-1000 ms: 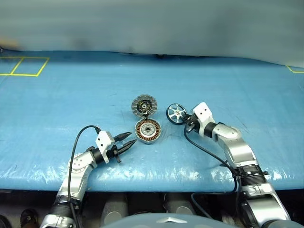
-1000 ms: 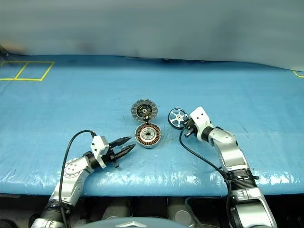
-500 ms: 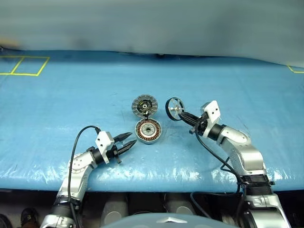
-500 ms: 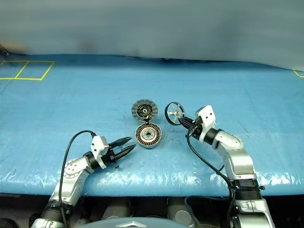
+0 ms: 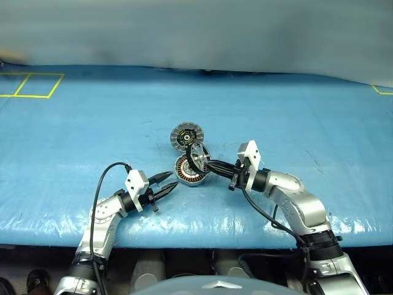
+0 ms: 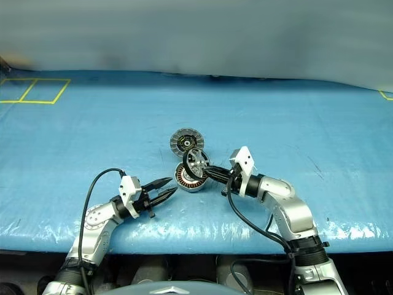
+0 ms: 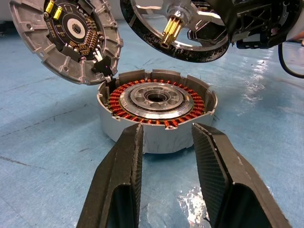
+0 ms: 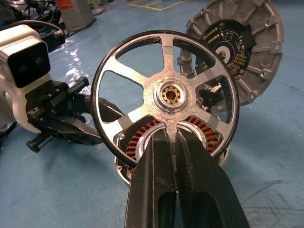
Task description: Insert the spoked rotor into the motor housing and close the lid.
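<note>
The right gripper (image 8: 172, 142), its two black fingers pressed together on one spoke, holds the spoked rotor (image 8: 166, 95), a shiny silver wheel with six spokes, a brass-toothed hub and a dark outer rim. The rotor is clear of the table, tilted on edge, and hangs just above the motor housing (image 7: 156, 107), a short round metal ring lined with copper-orange coil windings around a silver core with a dark hollow centre. From the left wrist view a gold-coloured shaft (image 7: 171, 31) projects from the rotor's hub toward the housing opening but stands apart from it. The housing sits upright on the blue plastic-covered table (image 5: 73, 135), near its middle. The lid (image 7: 64, 35), a round grey ribbed disc with a dark circuit-like centre and gold parts, stands open and tilted back at the far rim of the housing, joined to it there by a small dark hinge piece. The left gripper (image 5: 167, 183) hovers low over the table just beside the housing on the robot's left, pointing at its side wall; its fingers are partly apart with nothing between them and do not touch the housing.
</note>
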`<act>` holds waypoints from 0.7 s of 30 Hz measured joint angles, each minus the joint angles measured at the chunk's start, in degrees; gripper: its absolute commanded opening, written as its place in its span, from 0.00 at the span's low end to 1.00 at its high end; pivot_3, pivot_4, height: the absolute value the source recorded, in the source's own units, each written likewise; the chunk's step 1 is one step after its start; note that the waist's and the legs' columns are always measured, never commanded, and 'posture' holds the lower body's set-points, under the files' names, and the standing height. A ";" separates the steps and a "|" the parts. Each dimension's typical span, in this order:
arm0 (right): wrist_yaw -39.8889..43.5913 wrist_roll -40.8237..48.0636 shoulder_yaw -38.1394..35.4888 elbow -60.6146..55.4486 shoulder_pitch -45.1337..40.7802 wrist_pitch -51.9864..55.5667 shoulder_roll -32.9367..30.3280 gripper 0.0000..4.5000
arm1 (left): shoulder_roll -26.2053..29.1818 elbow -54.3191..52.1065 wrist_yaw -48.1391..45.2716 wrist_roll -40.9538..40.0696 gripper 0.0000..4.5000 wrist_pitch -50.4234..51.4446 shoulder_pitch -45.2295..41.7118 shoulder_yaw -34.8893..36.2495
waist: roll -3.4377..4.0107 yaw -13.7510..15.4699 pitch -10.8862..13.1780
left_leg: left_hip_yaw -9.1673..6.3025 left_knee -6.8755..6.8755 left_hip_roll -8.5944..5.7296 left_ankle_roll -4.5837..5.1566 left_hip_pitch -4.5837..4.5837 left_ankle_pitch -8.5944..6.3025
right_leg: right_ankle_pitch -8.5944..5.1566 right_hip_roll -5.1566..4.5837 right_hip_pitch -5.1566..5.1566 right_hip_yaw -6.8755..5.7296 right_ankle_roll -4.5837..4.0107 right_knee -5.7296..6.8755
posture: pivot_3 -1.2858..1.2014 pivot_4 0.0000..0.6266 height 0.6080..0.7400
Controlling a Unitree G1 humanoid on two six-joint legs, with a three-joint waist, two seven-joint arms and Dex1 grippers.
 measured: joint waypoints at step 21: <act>0.59 -6.27 2.91 3.69 -2.13 -2.69 -0.98 0.00 | 0.00 0.01 0.17 0.19 0.38 -0.13 0.03 0.03 | 0.00 0.08 0.00 | -0.01 0.00 0.00 0.00 -0.01 0.00 | 0.02 0.00 0.00 -0.01 0.03 0.00 | 0.52 0.24 1.00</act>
